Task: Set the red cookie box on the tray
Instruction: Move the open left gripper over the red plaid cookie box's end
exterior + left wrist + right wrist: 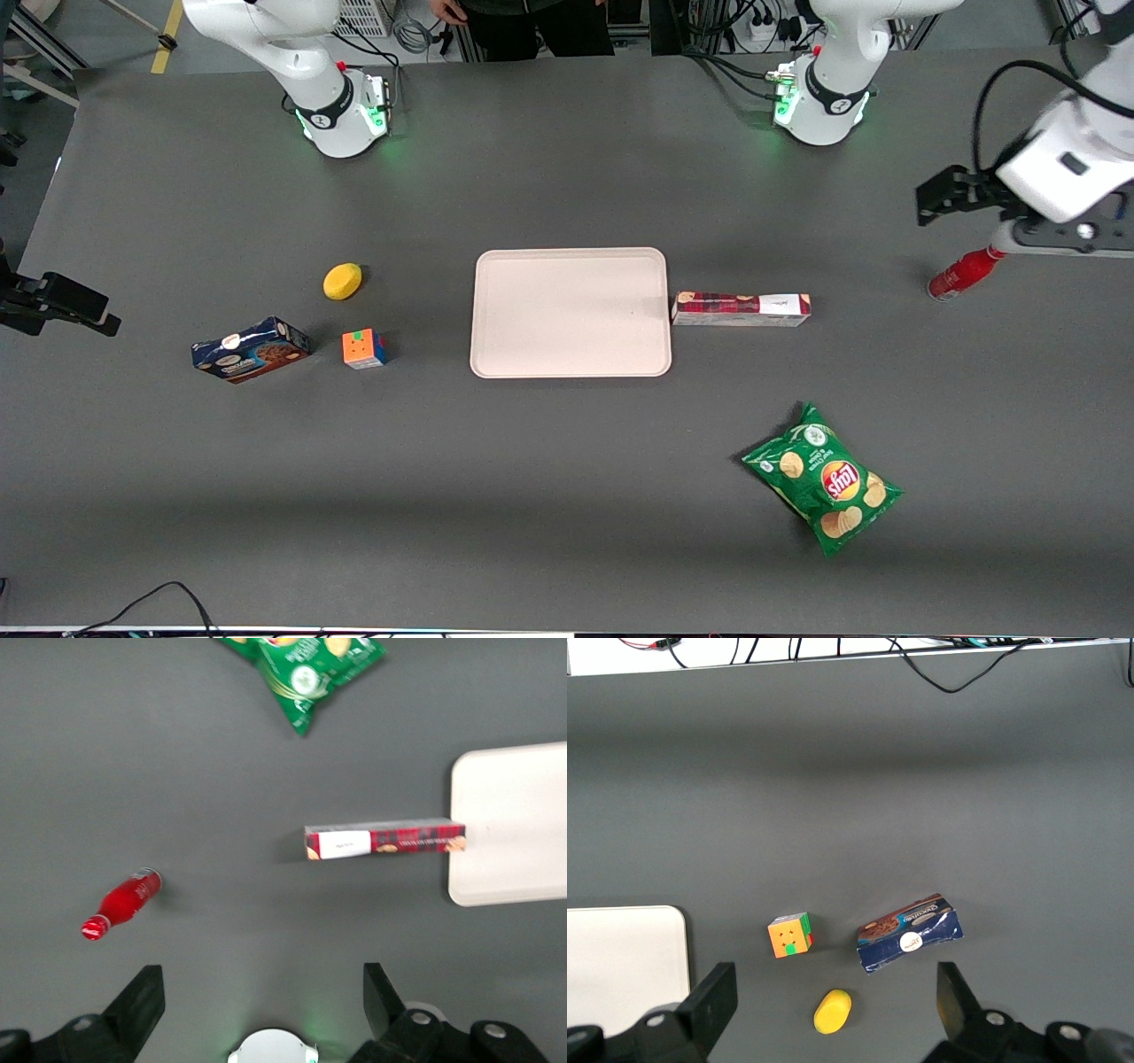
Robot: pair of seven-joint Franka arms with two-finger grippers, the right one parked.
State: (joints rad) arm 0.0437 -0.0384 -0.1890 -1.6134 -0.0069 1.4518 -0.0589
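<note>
We are looking at a task that is barely getting under way. The red cookie box (741, 308) is lying flat on the table (567, 496), just beside the tray (570, 312) on the working arm's side, its plaid end touching or nearly touching the tray's rim and its white end pointing away. The tray itself is carrying nothing. Our claw (939, 197) is hanging in the air toward the working arm's end of the table, well apart from the box and high above the area near the red bottle (961, 273); in the wrist view its fingers (137, 999) are standing wide apart with nothing between them. So we are judging that nothing is done yet: we are still facing the reach to the box, the grasp across its narrow width, the lift and the short carry onto the tray. The green chip bag (824, 478) is lying nearer the front camera than the box, clear of that path, while the blue cookie box (251, 349), the puzzle cube (364, 348) and the yellow lemon-like object (342, 281) are sitting toward the parked arm's end.
</note>
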